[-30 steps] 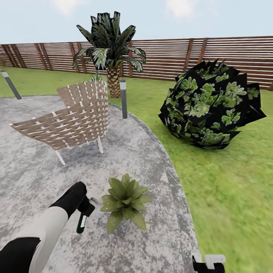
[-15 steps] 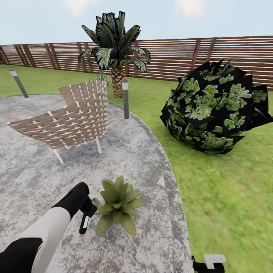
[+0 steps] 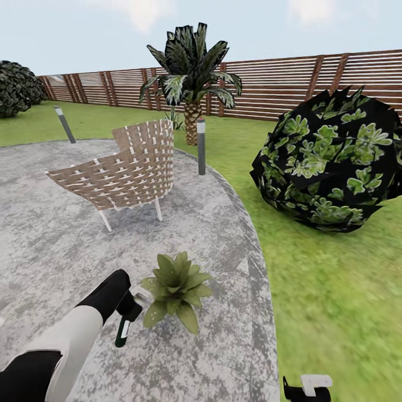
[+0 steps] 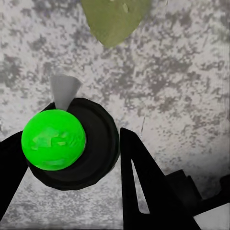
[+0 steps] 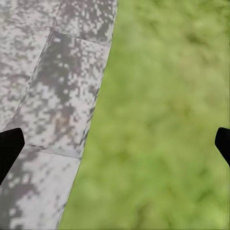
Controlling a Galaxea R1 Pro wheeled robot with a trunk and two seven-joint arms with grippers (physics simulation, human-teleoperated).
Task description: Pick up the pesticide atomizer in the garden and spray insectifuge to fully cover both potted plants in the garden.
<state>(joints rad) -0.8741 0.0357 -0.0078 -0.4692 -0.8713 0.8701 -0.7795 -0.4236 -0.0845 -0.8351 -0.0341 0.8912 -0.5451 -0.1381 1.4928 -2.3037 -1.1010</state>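
While the left pincer [image 3: 129, 308] is gripping the pesticide atomizer [image 3: 124, 326] just beside the potted plant [image 3: 176, 285] on the patio [image 3: 50, 251], spraying looks underway; next, aiming the nozzle across every leaf. Right pincer [image 5: 115, 143] is hanging spread, holding nothing
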